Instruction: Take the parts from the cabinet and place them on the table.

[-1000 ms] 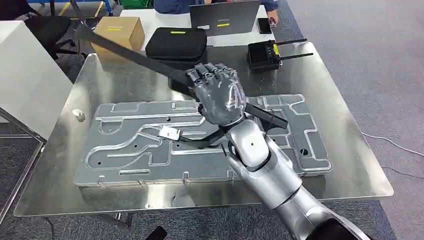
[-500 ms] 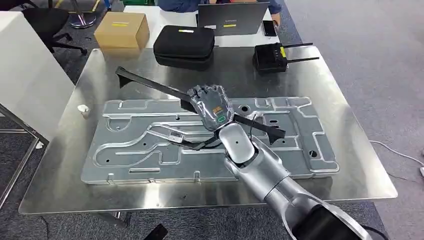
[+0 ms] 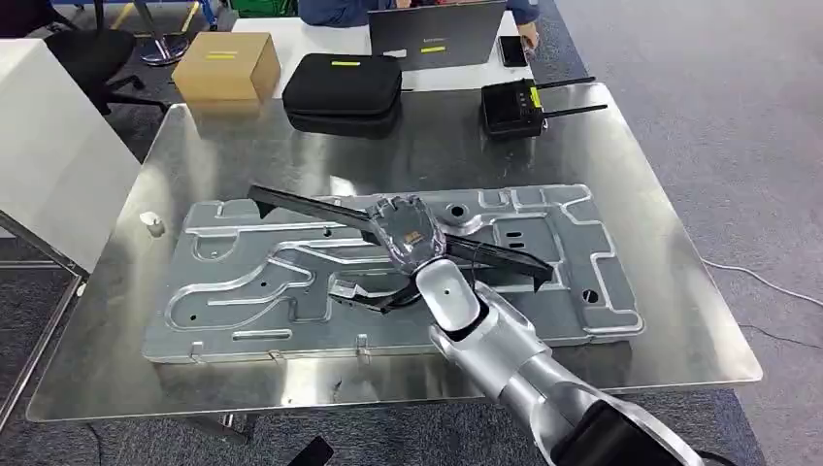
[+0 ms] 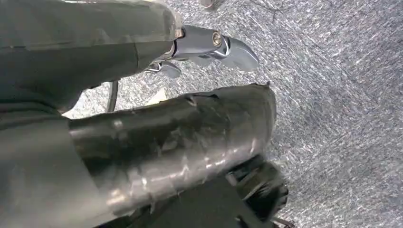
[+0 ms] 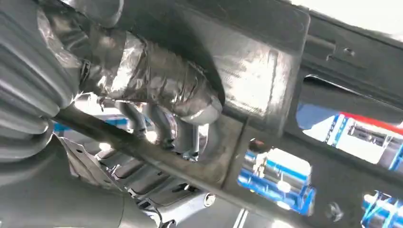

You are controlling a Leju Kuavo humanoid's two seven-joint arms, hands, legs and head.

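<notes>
Head view: the right hand [image 3: 408,231] grips a long black frame part [image 3: 320,209] mid-span, low over the grooved metal plate [image 3: 243,291] on the table [image 3: 631,175]. It looks stiff, light and unwieldy, so a central hold suits it. The left hand is open.

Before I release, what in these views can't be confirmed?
- Whether the black part touches the metal plate: head view, the right hand and forearm cover its middle.
- How the fingers wrap the part: right wrist view, close and dim.
- Laptop: cut off by the top edge.
</notes>
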